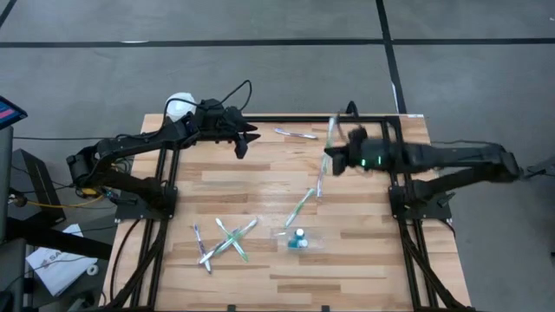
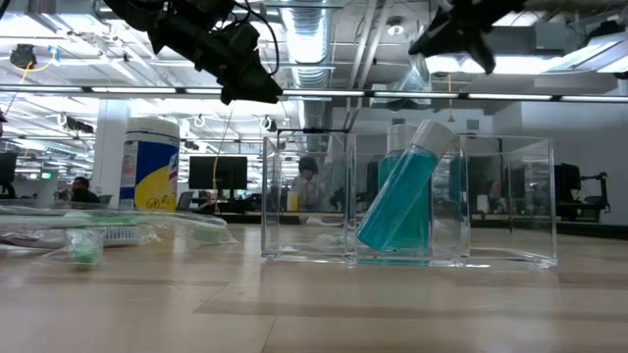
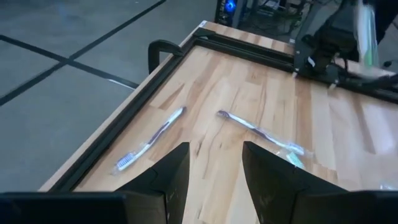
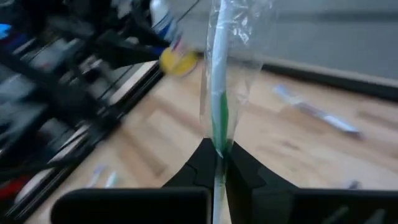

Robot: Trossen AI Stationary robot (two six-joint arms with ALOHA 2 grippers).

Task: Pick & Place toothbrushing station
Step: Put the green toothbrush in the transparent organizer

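Observation:
My right gripper (image 4: 217, 163) hangs above the table's middle right (image 1: 331, 161), shut on a green and white toothbrush (image 4: 219, 93) in a clear wrapper. My left gripper (image 3: 215, 167) is open and holds nothing, hovering over the far left of the table (image 1: 243, 140). Two purple toothbrushes (image 3: 149, 147) (image 3: 258, 130) lie flat on the wood ahead of it. More toothbrushes (image 1: 224, 242) lie in a loose pile near the front. The clear cup (image 1: 297, 240) stands on the table front of centre, with a teal tube (image 2: 402, 196) leaning inside it. My right gripper pinches the wrapped toothbrush between its two fingers, on the handle (image 4: 219, 144) partway along. The fingers come from the table's right side, slanting a little down, and lie across the brush. The brush sticks out both ways from the fingers, lifted clear of the table.
A white-capped canister with a yellow label (image 2: 152, 162) stands at the far left corner (image 1: 178, 106). One green toothbrush (image 1: 299, 208) lies right of centre. A black frame (image 3: 155, 68) edges the table. Bare wood lies along the right side and the near edge.

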